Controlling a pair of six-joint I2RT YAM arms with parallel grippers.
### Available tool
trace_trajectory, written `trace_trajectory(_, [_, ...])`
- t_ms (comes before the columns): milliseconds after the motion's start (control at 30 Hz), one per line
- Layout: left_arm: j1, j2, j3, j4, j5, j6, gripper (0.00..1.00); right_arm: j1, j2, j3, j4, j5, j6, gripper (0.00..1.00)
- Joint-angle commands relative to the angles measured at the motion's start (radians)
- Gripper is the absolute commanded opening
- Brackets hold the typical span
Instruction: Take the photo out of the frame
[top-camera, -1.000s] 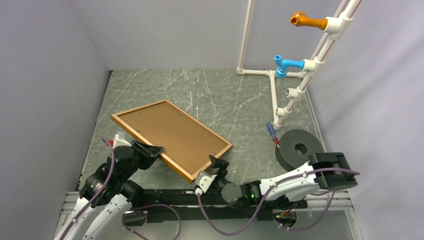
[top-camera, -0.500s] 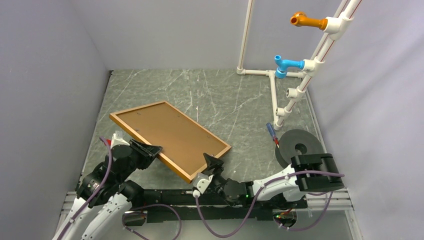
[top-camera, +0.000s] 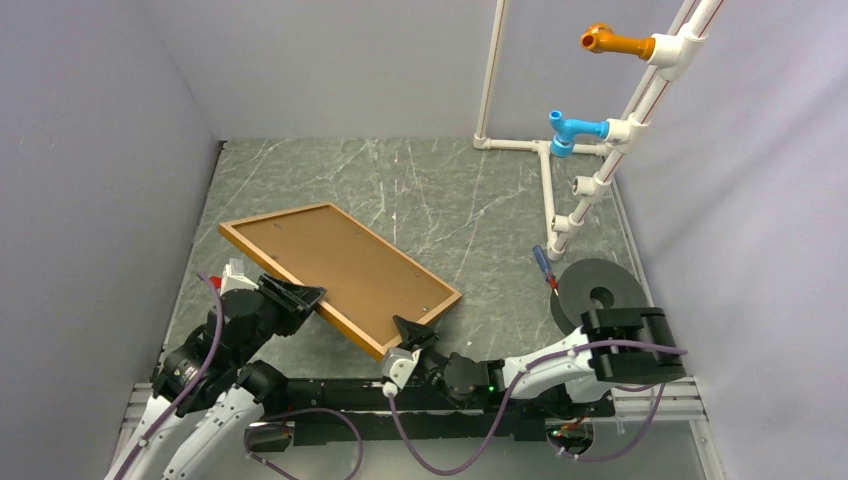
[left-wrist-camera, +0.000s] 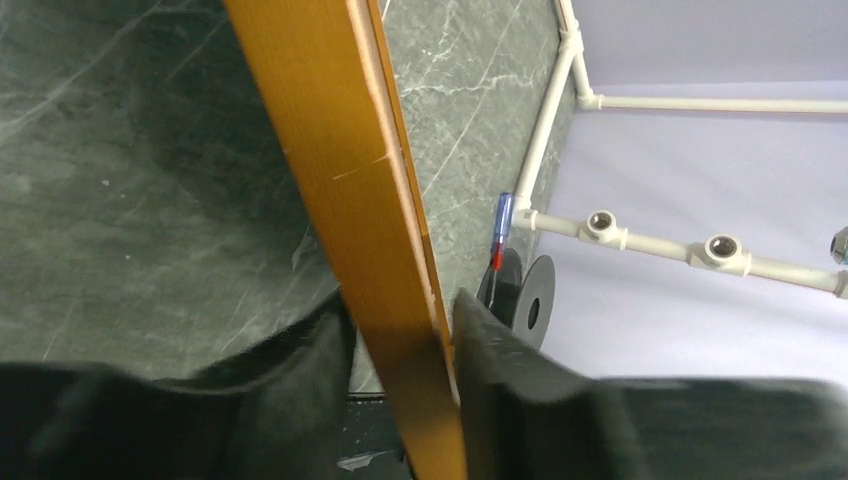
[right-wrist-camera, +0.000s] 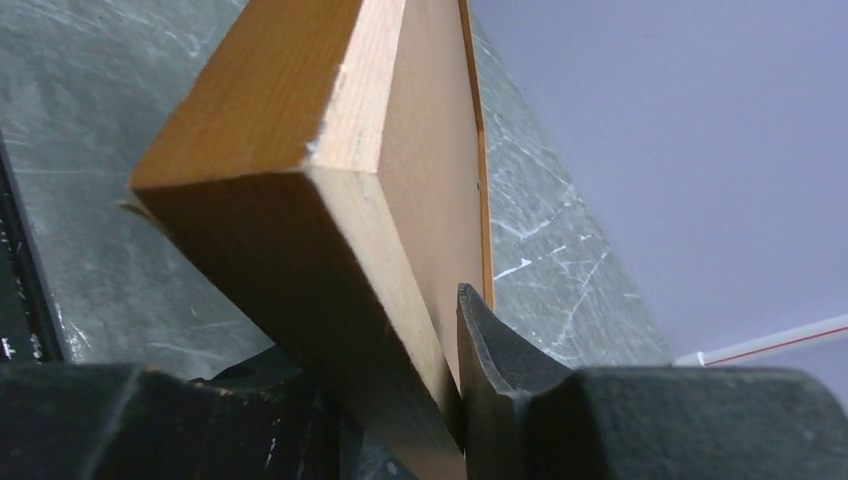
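Frame (top-camera: 400, 250) held tilted over table (top-camera: 480, 220), long axis far-left to near-right. Left gripper (top-camera: 305, 298) clamps the near long rail — right gripper (top-camera: 412, 332) pinches the near corner. Photo (top-camera: 335, 260) not yet out — backing up, beyond both grippers.

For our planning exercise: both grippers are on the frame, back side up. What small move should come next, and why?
Probably tip the frame gently over toward face-up, using the right grip alone once the left lets go. The left gripper and right gripper each clamp an edge, the near side is lifted, and the photo sits inside with its brown backing up.
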Motion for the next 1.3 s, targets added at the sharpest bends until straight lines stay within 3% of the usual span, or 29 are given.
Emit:
trace_trajectory(0, [-0.001,-0.028,0.056,0.051,0.013,0.096,0.58,-0.026,-0.128,0.029,-0.025,-0.027,0.154,0.29])
trace_trajectory(100, [-0.001,-0.057,0.075,0.038,0.001,0.129,0.84,-0.041,-0.17,0.027,-0.099,-0.069,0.204,0.23])
trace_trajectory(233, [-0.002,-0.092,0.146,0.02,-0.016,0.233,0.99,-0.056,-0.212,0.028,-0.179,-0.103,0.262,0.17])
trace_trajectory(333, [-0.002,-0.104,0.243,-0.065,-0.082,0.297,1.0,-0.07,-0.26,0.018,-0.236,-0.164,0.323,0.16])
trace_trajectory(433, [-0.002,-0.113,0.341,-0.158,-0.176,0.338,1.0,-0.094,-0.309,0.02,-0.293,-0.233,0.39,0.0])
trace_trajectory(633, [-0.002,-0.183,0.419,-0.242,-0.306,0.36,0.99,-0.111,-0.384,0.037,-0.401,-0.296,0.492,0.0])
trace_trajectory(867, [-0.001,-0.227,0.398,-0.25,-0.332,0.364,0.99,-0.147,-0.478,0.054,-0.53,-0.36,0.618,0.0])
trace_trajectory(1267, [-0.001,-0.199,0.372,-0.222,-0.307,0.369,0.99,-0.384,-0.588,0.027,-0.591,-0.679,0.941,0.0])
